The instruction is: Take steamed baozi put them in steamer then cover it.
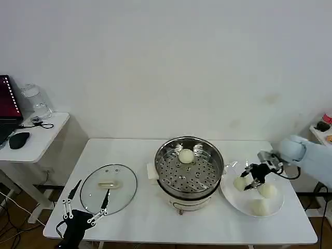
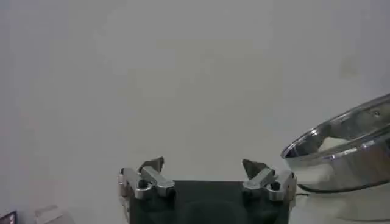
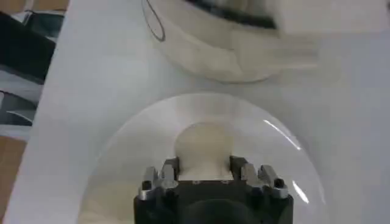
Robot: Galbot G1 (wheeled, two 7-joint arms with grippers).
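The right gripper reaches in from the right edge of the white rectangular table and sits over the flat white round plate, its dark fingers closed around one small cream-white dome-shaped baozi at the plate's left side. In the right wrist view that same gripper has the pale bun held between its metal-tipped fingers, with the plate's rim curving around it. Two more cream-white buns lie on the plate beside the gripper, one just to its right and one nearer the table's front edge.

Just left of the plate stands the round shiny stainless-steel steamer on its pale base, and a fourth bun rests on the perforated tray toward the far side. Its steel rim also appears in the left wrist view.

Further left, the round glass lid with a pale handle lies flat on the table. The left gripper hangs at the table's front left corner, touching nothing, its fingers spread wide; the left wrist view shows this gripper with its tips well apart.

A plain white wall rises behind the table. To the left stands a smaller white side table carrying a black mouse and a clear glass jar.
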